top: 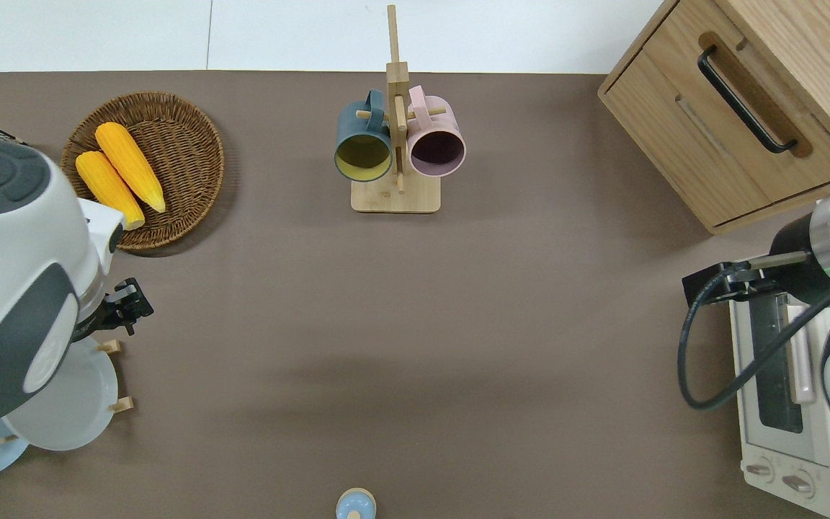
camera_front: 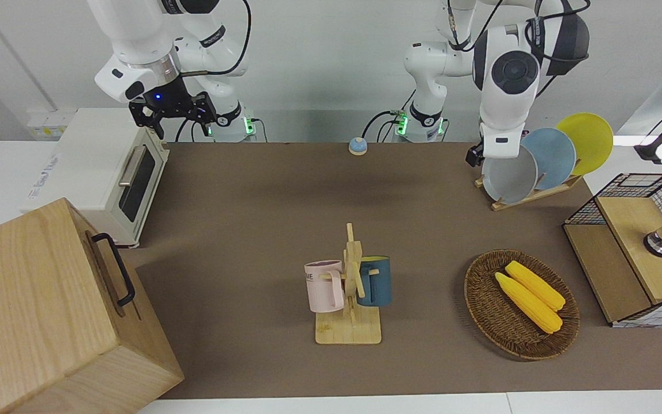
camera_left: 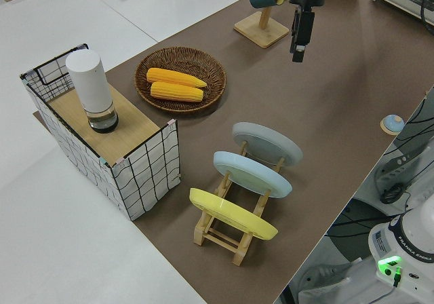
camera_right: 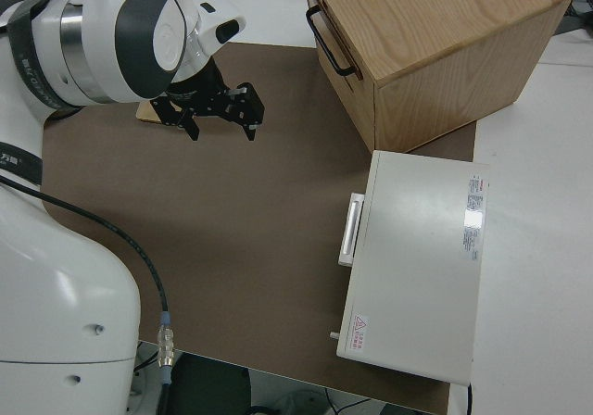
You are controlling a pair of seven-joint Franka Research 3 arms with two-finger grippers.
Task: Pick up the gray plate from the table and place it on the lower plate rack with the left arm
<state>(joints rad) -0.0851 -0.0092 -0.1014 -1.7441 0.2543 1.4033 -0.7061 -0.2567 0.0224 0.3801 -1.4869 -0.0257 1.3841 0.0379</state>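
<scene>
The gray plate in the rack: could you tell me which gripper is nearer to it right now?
Left. The left gripper is raised just beside the gray plate, which stands in the lower plate rack. The right gripper is parked at the opposite end of the table, by the toaster oven.
</scene>
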